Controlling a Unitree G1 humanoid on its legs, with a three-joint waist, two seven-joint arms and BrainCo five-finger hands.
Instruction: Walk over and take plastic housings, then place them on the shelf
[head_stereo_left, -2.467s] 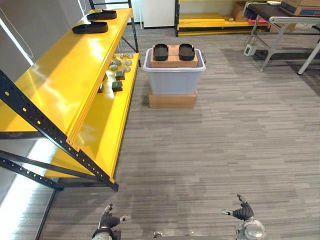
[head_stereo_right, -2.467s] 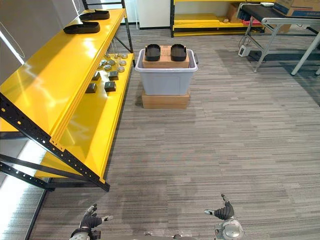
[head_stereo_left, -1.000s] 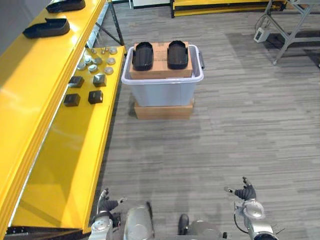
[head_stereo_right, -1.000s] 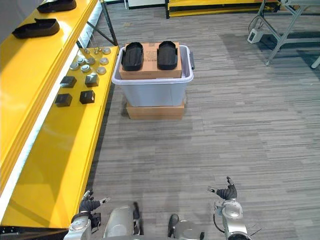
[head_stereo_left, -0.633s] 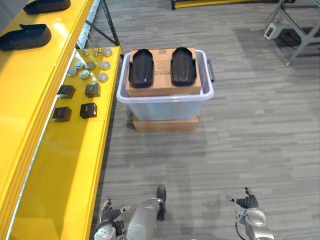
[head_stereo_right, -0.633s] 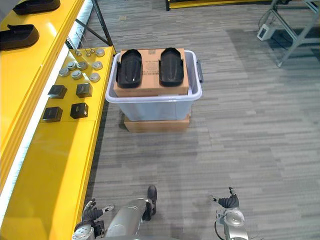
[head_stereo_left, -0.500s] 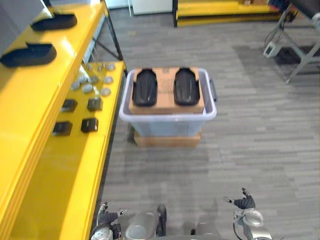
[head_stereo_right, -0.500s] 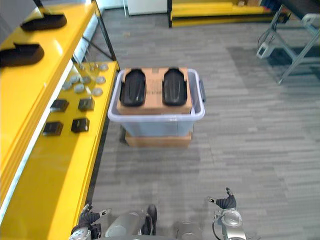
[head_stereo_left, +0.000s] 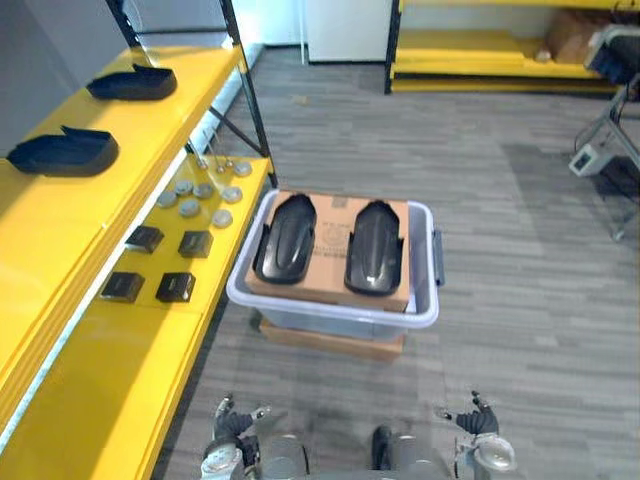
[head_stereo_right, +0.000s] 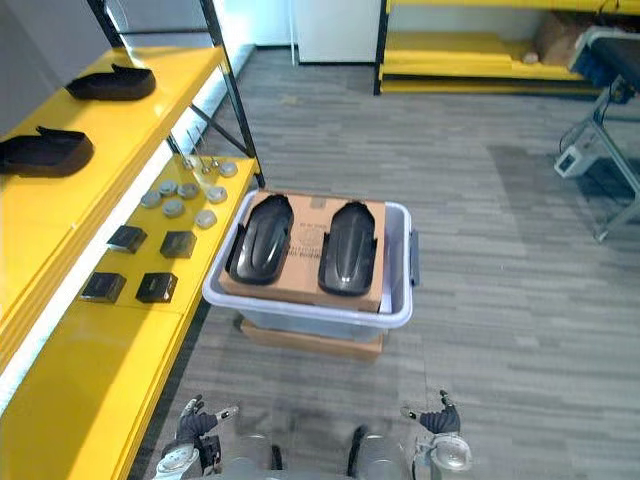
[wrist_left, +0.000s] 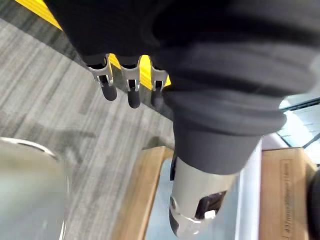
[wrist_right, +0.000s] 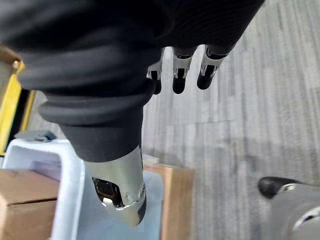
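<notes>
Two black plastic housings, one (head_stereo_left: 285, 238) on the left and one (head_stereo_left: 375, 247) on the right, lie side by side on a cardboard box inside a pale tote (head_stereo_left: 330, 315) just ahead of me. Two more housings (head_stereo_left: 62, 151) (head_stereo_left: 132, 83) rest on the upper yellow shelf (head_stereo_left: 60, 230) to my left. My left hand (head_stereo_left: 232, 420) and right hand (head_stereo_left: 475, 418) hang low at the near edge, short of the tote. Both are open and empty; their fingers (wrist_left: 131, 90) (wrist_right: 180, 77) hang loose over the grey floor.
The tote stands on a flat cardboard box (head_stereo_left: 330, 340). The lower yellow shelf (head_stereo_left: 100, 400) carries small black blocks (head_stereo_left: 150, 262) and metal discs (head_stereo_left: 200, 190). A black rack post (head_stereo_left: 245, 90) rises beside the tote. Another yellow rack (head_stereo_left: 480, 60) and a table's legs (head_stereo_left: 610, 130) stand farther off.
The whole view has shifted: the camera has come closer, so the tote and housings now sit larger and nearer. Both hands stay low, open and empty.
</notes>
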